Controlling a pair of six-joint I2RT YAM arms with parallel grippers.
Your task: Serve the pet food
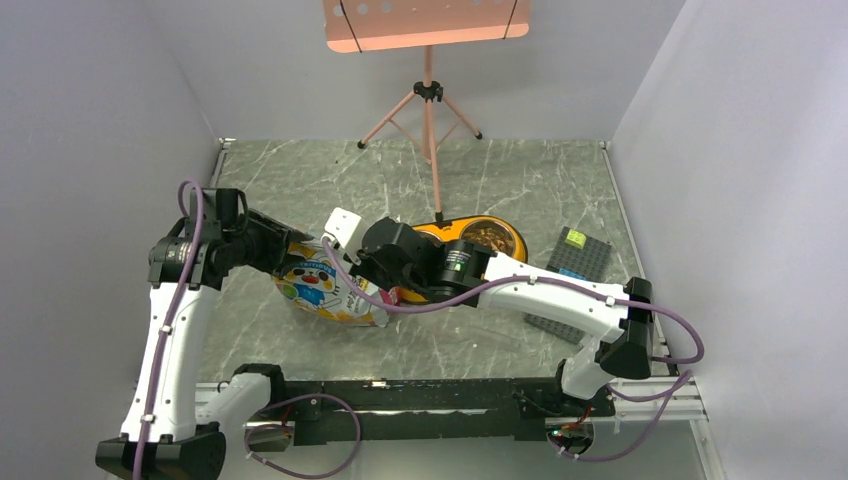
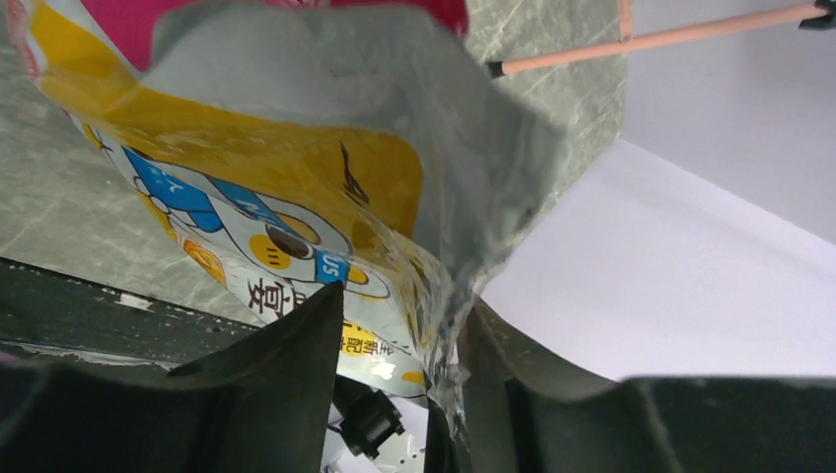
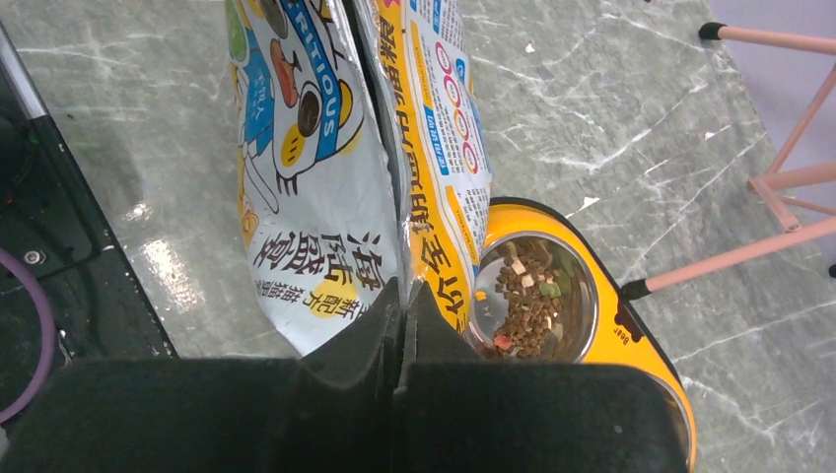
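1. Right gripper point(image 3: 401, 301) is clamped shut on the bag point(image 3: 315, 197) fold, so it's held up beside the kibble point(image 3: 527, 296) in the steel bowl point(image 3: 582, 286).
2. Left gripper point(image 2: 404, 305) is seen parted, with the bag edge loose between.
3. From above, the bag is seen between both arms, just left of the feeder point(image 1: 436, 231).

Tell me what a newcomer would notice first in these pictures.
The bright cartoon-printed bag is held upright left of the middle of the table, a fold of it pinched in the shut jaws of the right arm. Right beside it, the yellow feeder holds a steel bowl with brown kibble in it. At the back stands a pink music stand.
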